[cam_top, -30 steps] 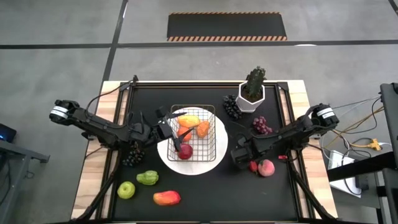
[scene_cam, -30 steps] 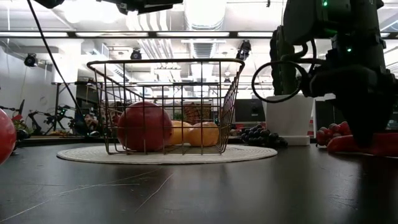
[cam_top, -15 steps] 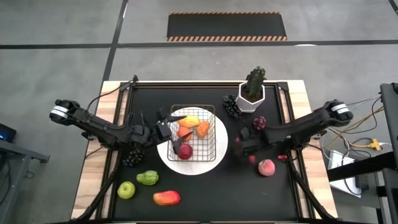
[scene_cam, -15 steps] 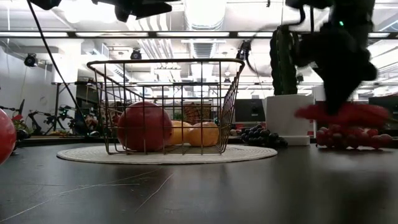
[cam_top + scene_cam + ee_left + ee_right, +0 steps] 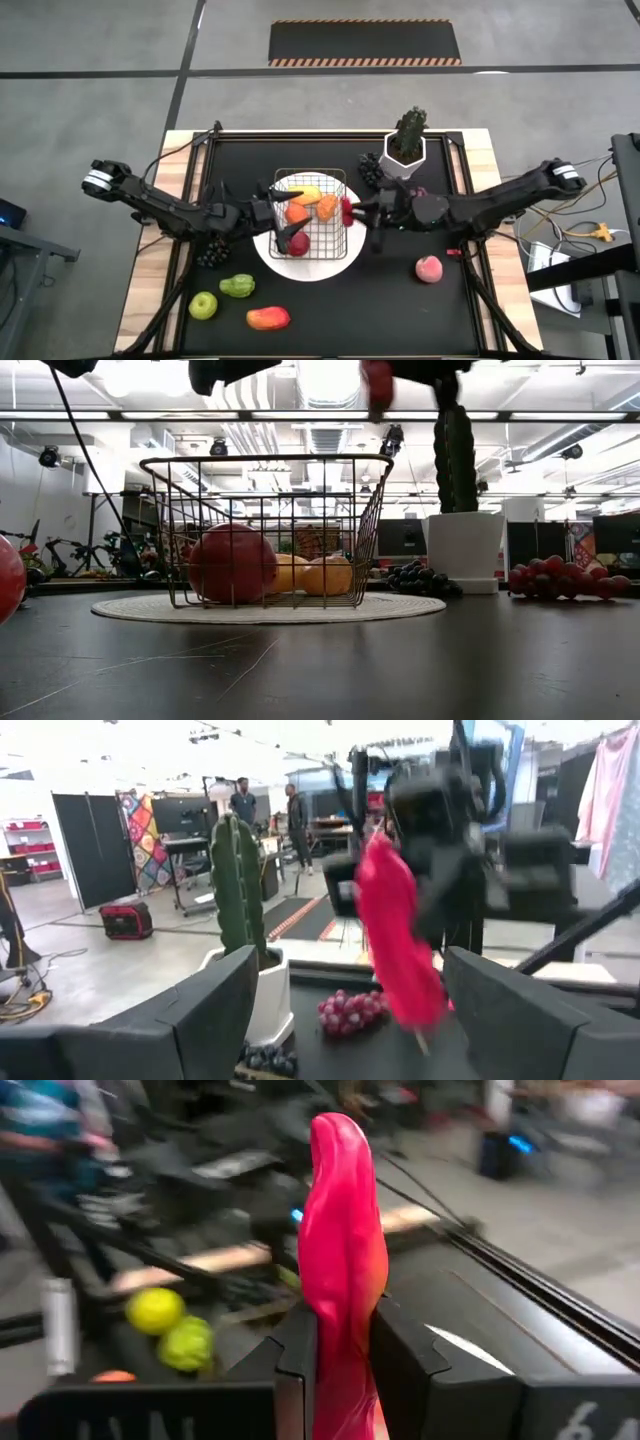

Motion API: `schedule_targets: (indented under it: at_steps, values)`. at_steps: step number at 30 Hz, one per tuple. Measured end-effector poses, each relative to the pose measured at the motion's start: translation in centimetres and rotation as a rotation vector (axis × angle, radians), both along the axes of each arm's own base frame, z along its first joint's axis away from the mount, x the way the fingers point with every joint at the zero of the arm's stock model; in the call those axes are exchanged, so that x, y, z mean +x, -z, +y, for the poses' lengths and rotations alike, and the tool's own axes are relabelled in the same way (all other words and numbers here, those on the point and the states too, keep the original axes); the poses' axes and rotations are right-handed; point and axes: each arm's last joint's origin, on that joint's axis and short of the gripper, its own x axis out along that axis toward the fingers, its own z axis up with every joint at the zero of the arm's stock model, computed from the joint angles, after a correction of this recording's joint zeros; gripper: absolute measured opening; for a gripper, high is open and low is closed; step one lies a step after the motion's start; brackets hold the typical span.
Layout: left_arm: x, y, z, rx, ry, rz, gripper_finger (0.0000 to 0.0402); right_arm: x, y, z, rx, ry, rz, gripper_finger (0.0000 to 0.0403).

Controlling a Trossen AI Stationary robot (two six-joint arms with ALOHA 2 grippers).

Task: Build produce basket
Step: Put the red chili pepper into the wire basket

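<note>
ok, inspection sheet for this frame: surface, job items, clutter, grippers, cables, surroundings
Surface: black table top with light wood edges.
Job's things: basket on round white plate, holding an apple and orange-coloured fruit. Outside it: peach, green apple, green pepper, mango, dark grapes, red grapes.
Clutter: potted cactus.
Grippers: right gripper shut on red chili, carried at the basket's right edge, above the table. Left gripper open at the basket's left side, holding nothing.
Cables: loose cables on the floor right of the table.
Surroundings: striped floor mat; people far back in the room.
</note>
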Motion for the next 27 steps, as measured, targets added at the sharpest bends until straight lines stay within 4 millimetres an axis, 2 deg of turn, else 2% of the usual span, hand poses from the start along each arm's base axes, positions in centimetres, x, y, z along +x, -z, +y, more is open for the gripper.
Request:
schedule_targets:
  at_steps: [6,9,14,19,27]
  values:
    - [-0.1,-0.4,0.0,-0.010,0.000,-0.035,0.0299,2.8,4.2,0.6,-0.008,-0.026,0.020,0.0061]
    - [-0.1,-0.5,0.0,-0.011,0.000,-0.038,0.0299,3.8,5.2,0.8,0.000,-0.022,0.037,0.0075]
    - [-0.1,-0.5,0.0,-0.011,0.000,-0.038,0.0299,4.6,5.3,1.0,0.028,-0.019,0.032,0.0133]
    - [-0.1,-0.5,0.0,-0.010,0.000,-0.037,0.0299,4.4,5.3,0.9,0.033,-0.017,0.057,0.0196]
    - [-0.1,-0.2,-0.1,-0.054,0.013,-0.040,0.0299,2.4,2.7,0.5,-0.089,-0.034,0.072,0.0239]
